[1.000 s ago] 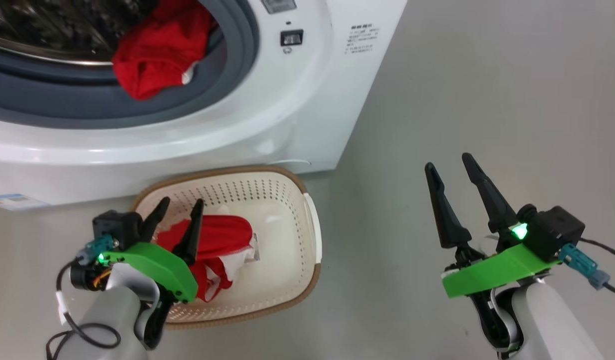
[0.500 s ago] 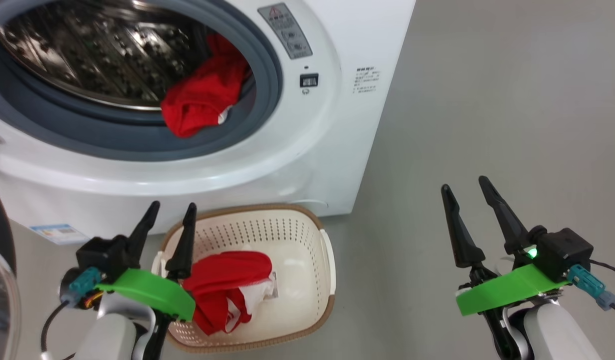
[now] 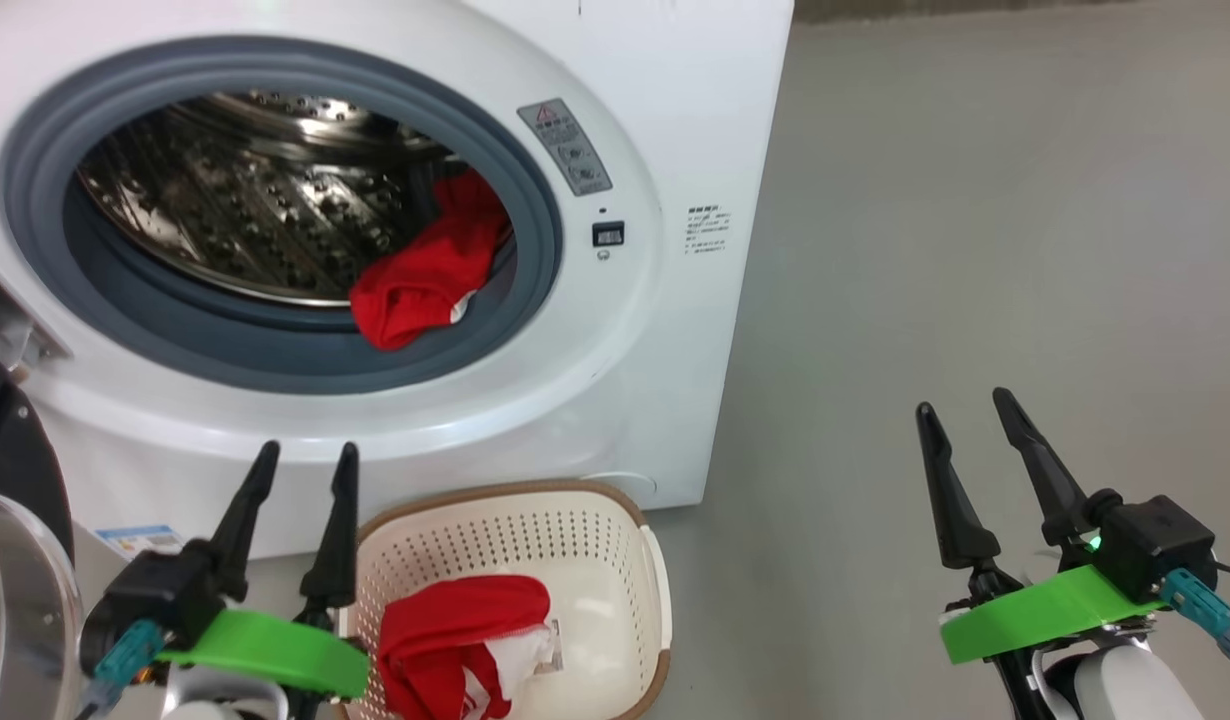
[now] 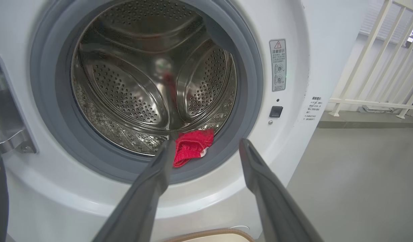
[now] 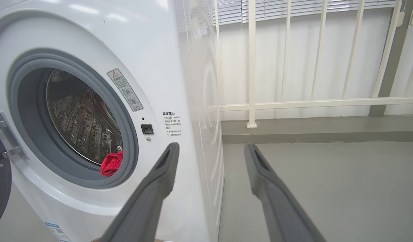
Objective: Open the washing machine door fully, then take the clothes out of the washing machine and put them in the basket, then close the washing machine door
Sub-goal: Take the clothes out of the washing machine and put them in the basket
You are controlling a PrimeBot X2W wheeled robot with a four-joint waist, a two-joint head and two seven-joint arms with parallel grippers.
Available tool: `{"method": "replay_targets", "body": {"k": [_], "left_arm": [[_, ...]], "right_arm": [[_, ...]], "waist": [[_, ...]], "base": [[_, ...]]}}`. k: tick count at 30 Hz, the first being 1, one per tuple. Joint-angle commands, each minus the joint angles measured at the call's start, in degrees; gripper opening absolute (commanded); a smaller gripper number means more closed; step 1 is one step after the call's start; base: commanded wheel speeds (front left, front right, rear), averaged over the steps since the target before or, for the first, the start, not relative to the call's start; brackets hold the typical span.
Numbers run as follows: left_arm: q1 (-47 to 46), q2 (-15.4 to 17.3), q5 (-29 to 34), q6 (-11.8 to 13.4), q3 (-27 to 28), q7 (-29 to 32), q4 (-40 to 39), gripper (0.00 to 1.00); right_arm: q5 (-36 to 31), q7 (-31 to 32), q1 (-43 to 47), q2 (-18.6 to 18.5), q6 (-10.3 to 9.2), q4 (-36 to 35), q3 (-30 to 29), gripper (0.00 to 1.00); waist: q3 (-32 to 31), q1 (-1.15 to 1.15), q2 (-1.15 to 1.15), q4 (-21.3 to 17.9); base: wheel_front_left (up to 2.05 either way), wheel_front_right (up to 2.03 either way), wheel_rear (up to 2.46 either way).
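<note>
Since a second ago the left end effector has lifted clear of the basket, and the head camera has tipped upward. At far left the washing machine door hangs open. The left end effector stands spread and empty beside the basket, which holds one red garment. A second red garment drapes over the grey ring of the washing machine. Far right, the right end effector hovers open, empty, above the floor.

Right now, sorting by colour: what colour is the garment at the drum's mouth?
The soft fabric garment is bright red with some white; clearest in the head view.
</note>
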Motion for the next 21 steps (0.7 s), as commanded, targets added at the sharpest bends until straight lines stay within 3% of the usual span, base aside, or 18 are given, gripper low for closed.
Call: {"method": "replay_targets", "body": {"k": [1, 21], "left_arm": [[0.29, 0.75, 0.72, -0.24, 2.64, -0.68, -2.16, 1.0], [9.65, -0.88, 2.66, -0.06, 8.42, -0.68, -6.82, 1.0]], "right_arm": [[-0.7, -0.36, -0.25, -0.08, 0.37, -1.68, 0.75, 1.0], [-2.12, -0.36, 5.24, -0.08, 0.37, -3.39, -2.41, 1.0]], "waist": [[-1.53, 0.0, 0.0, -0.45], [-6.52, 0.0, 0.0, -0.29]], "base": [[0.0, 0.0, 0.0], [0.0, 0.0, 0.0]]}}
